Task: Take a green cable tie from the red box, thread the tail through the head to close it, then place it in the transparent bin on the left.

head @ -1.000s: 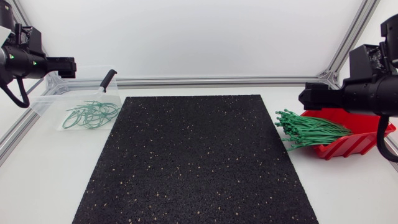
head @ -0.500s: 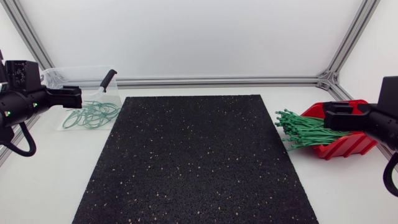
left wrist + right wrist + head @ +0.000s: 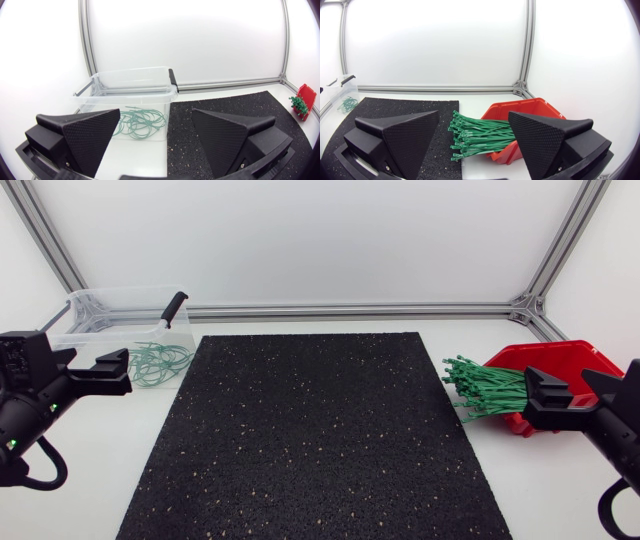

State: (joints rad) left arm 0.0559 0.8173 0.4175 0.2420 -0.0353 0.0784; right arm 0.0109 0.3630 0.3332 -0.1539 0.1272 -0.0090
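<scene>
— Two entries open our sheet. How do we find the left hand (image 3: 156, 119)?
— We find its fingers spread wide with nothing between them. It hangs over the white surface (image 3: 80, 480), just beside the black mat (image 3: 320, 430) and near the front of the transparent bin (image 3: 132, 76).
— And the right hand (image 3: 474, 116)?
— Likewise spread and empty, at the front of the red box (image 3: 560, 358).
— Where do we record the green cable ties (image 3: 495, 388)?
— We note them as a straight bundle lying in the red box, their ends jutting over its low lip toward the mat's edge. Neither hand touches them. A tangle of closed green loops (image 3: 141, 122) lies on the floor of the bin, which stands at the far left of the surface.
— The mat?
— We record it lying flat in the middle, between bin and box.
</scene>
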